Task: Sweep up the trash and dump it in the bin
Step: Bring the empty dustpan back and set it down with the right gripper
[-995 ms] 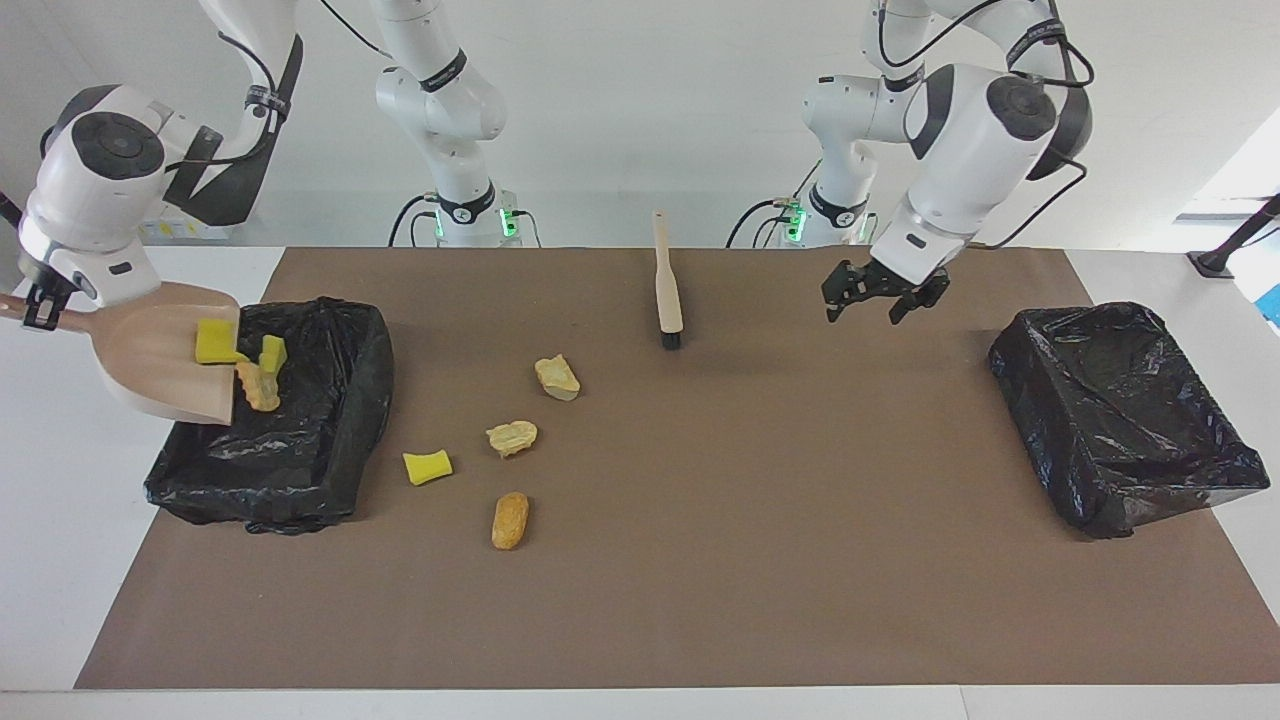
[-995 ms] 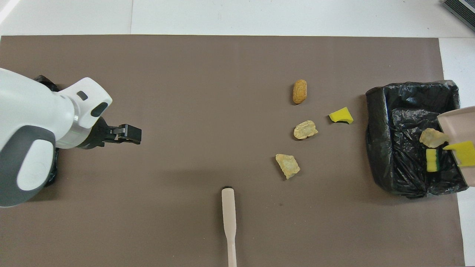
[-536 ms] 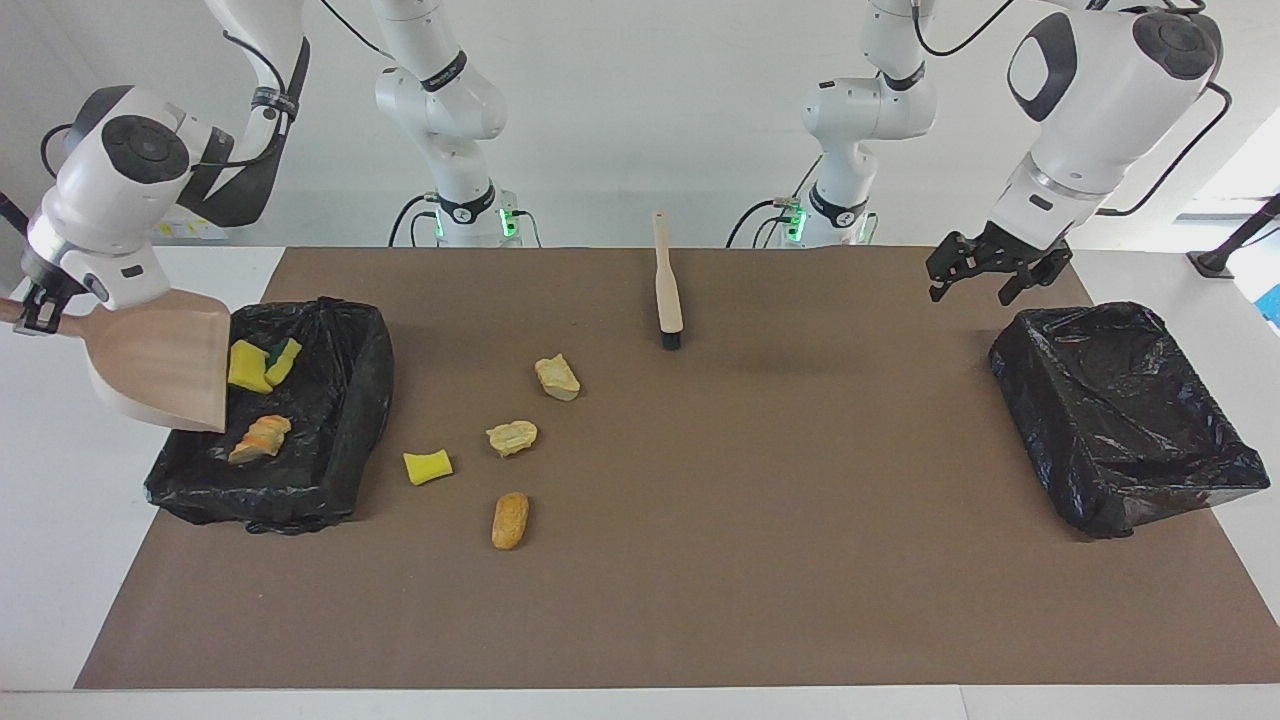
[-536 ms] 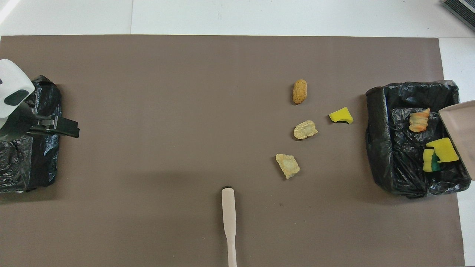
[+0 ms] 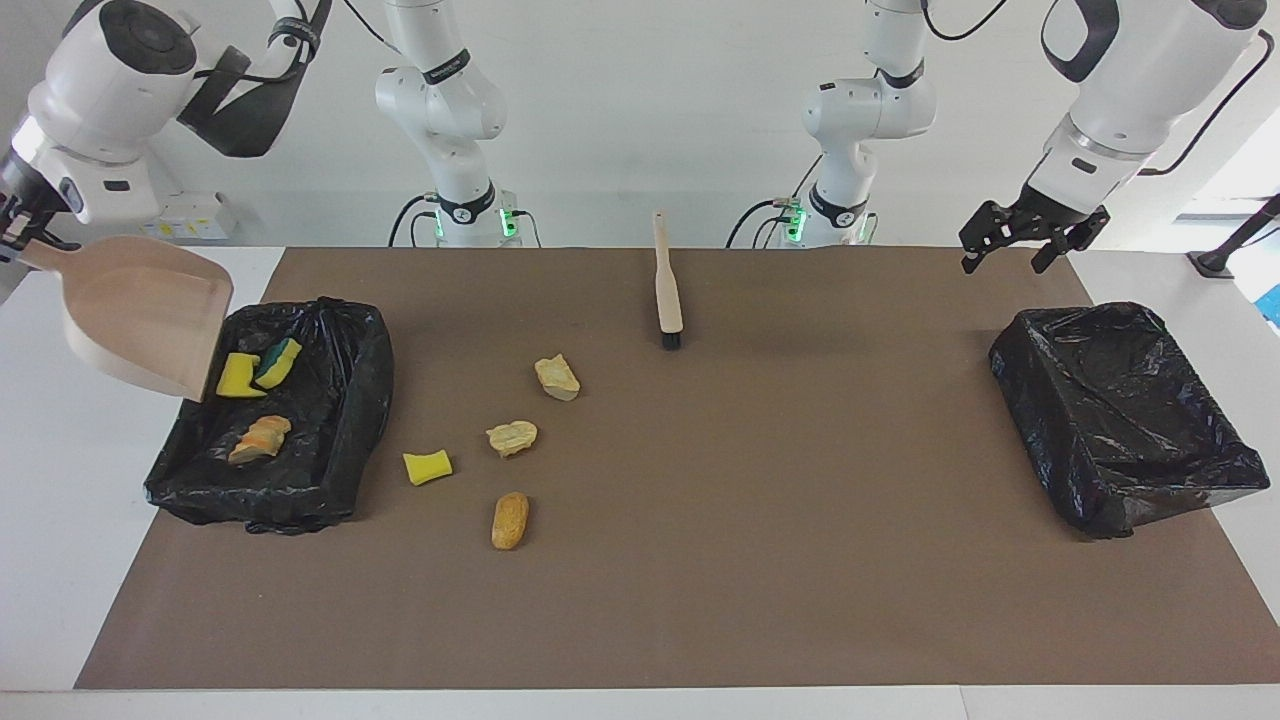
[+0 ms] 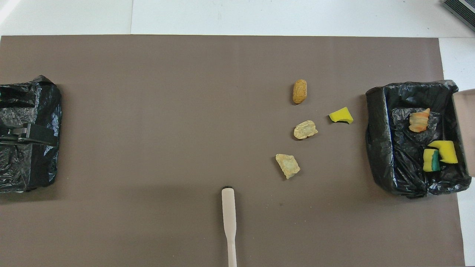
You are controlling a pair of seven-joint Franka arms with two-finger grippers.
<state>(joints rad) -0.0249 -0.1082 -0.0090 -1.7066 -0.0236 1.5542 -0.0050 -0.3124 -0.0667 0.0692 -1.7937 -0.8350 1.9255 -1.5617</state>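
I have the right claw (image 5: 22,238) clamped tight on the handle of the dustpan (image 5: 140,315), holding it raised and tipped over the bin (image 5: 340,420) at the right arm's end of the bench (image 5: 700,600), mouth down toward the liner so anything in it slides out. The pan looks empty to me, and three pieces of trash lie inside that bin: a yellow sponge piece (image 5: 238,376), a green-backed sponge piece (image 5: 278,362) touching it, and an orange-streaked chunk (image 5: 260,438) a little farther from the robots. Four scraps sit on the brown mat near that bin: a yellow wedge (image 5: 427,467), two pale crumbly chunks (image 5: 512,437) (image 5: 557,377) and an orange-brown lump (image 5: 510,519), so I judge the job roughly half done. The brush (image 5: 667,293) lies by the mat's edge nearest the robots, about midway along, handle toward them, ready for pickup. My left claw (image 5: 1022,243) hangs wide open and empty high over the second bin (image 5: 1120,410), waiting. The facing view gives me both arms and the pan's tilt; the overhead view shows only a sliver of the pan at its edge, but looks straight down into the loaded bin, where the green backing (image 6: 435,160) shows plainly.
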